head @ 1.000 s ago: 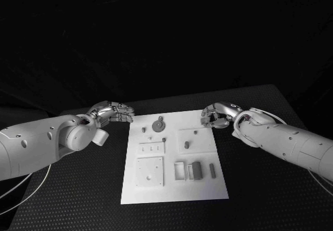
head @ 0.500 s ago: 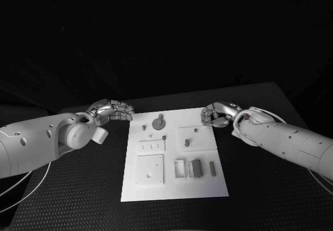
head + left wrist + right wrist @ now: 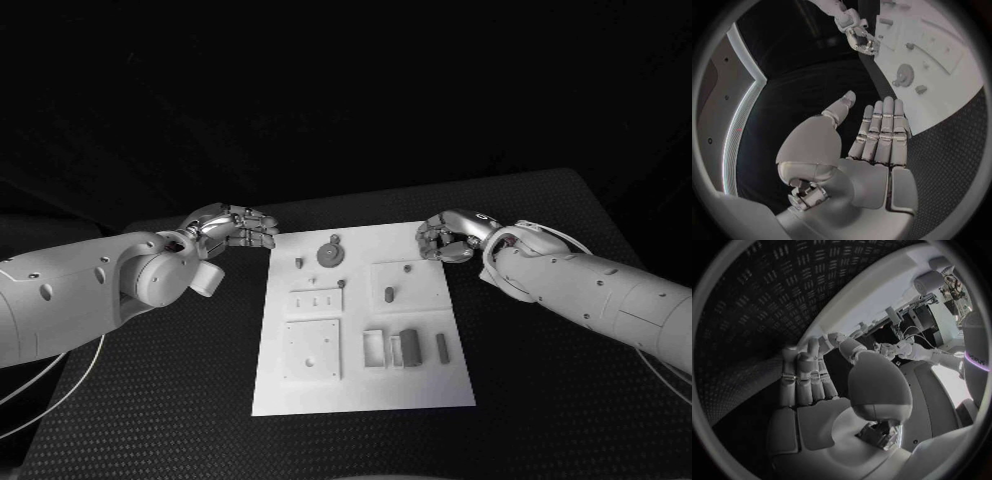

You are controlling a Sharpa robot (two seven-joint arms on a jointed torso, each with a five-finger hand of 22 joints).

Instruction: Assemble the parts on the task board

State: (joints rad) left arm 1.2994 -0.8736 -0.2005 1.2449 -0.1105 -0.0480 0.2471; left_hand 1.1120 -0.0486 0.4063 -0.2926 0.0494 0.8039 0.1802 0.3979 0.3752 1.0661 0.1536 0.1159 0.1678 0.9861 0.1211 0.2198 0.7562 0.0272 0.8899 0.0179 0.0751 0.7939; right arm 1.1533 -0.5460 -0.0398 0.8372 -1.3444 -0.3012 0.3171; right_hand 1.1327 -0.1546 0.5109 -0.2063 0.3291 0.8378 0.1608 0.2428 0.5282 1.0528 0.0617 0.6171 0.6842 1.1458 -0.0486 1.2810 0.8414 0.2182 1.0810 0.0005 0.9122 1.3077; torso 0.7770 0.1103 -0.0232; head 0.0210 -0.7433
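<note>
Both hands have stayed almost still over the last second: the left hand (image 3: 231,229) has not moved beside the far left corner of the task board (image 3: 361,390), and the right hand (image 3: 456,238) has drifted a touch at the far right corner. Nothing on the board has moved.

Neither hand holds anything. In the left wrist view the left hand (image 3: 873,135) is released, its fingers (image 3: 887,120) straight and side by side, the thumb standing apart. The right hand (image 3: 826,385) is seen in its own wrist view, fingers (image 3: 803,375) curled in toward the thumb over the black tabletop (image 3: 748,305), empty.

The white board lies flat on the tabletop (image 3: 144,400) between the two hands. Near the left hand, at the board's far end, sits a round grey gear-like part (image 3: 330,257) with a small peg (image 3: 299,265) just beside it. Near the right hand is a square plate carrying an oval grey part (image 3: 389,294). Farther from both hands, toward the robot, lie a dark rectangular block (image 3: 410,347) and a slim bar (image 3: 441,348) beside it, with white recessed plates to the side of the left hand.
</note>
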